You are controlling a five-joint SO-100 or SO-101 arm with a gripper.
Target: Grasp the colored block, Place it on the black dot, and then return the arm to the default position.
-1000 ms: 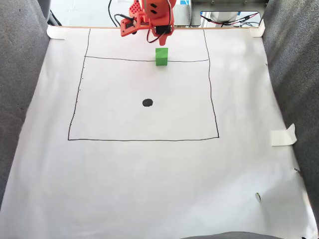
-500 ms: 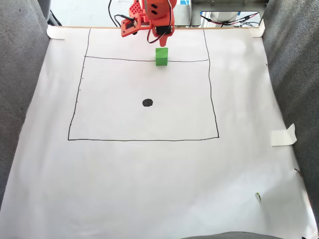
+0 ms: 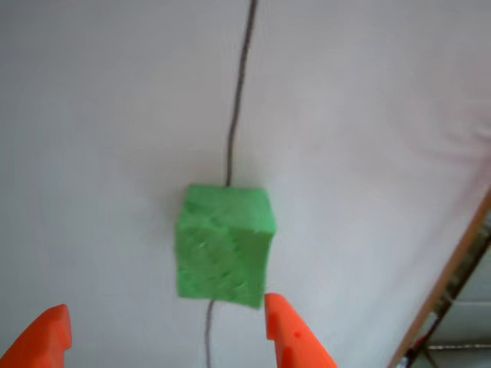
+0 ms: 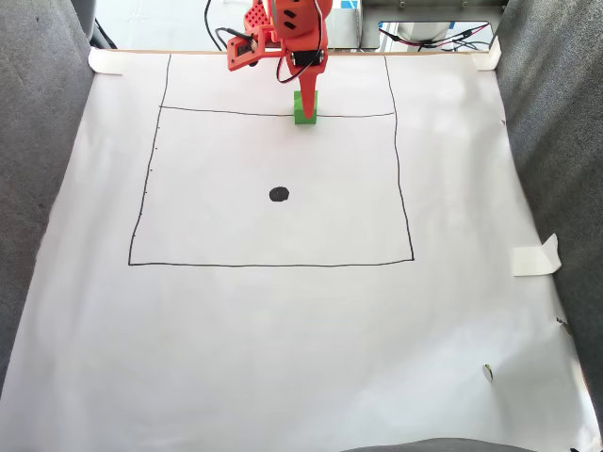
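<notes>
In the other view, going left to right, the left bright orange pointed plastic finger [image 3: 44, 334] rises from the bottom edge, well clear of everything and touching nothing. Next comes the bright green foam cube with rough, scuffed faces [image 3: 223, 247], sitting on the white paper sheet [image 3: 100, 115] directly on a thin dark drawn line [image 3: 239, 84] that runs up and away from it. The right orange finger has its tip just at the cube's lower right corner; whether it actually touches cannot be told. The pincer [image 3: 165, 326] is spread wide, wider than the cube, and holds nothing. At the far right, the sheet ends at a wooden edge [image 3: 449, 276].

In the fixed view, the paper covers the counter, with grey fabric [image 4: 38, 141] along the left side. The drawn lines form a large rectangle [image 4: 141, 198]. Near the top centre, the orange arm [image 4: 283, 33] reaches down, one finger [image 4: 307, 94] pointing onto the top of the green cube [image 4: 304, 115], which rests on the rectangle's upper cross line. Below it, well apart, the small solid black oval mark [image 4: 279, 194] lies bare inside the rectangle. At the right edge, a folded piece of tape [image 4: 535, 257] sits on the sheet.
</notes>
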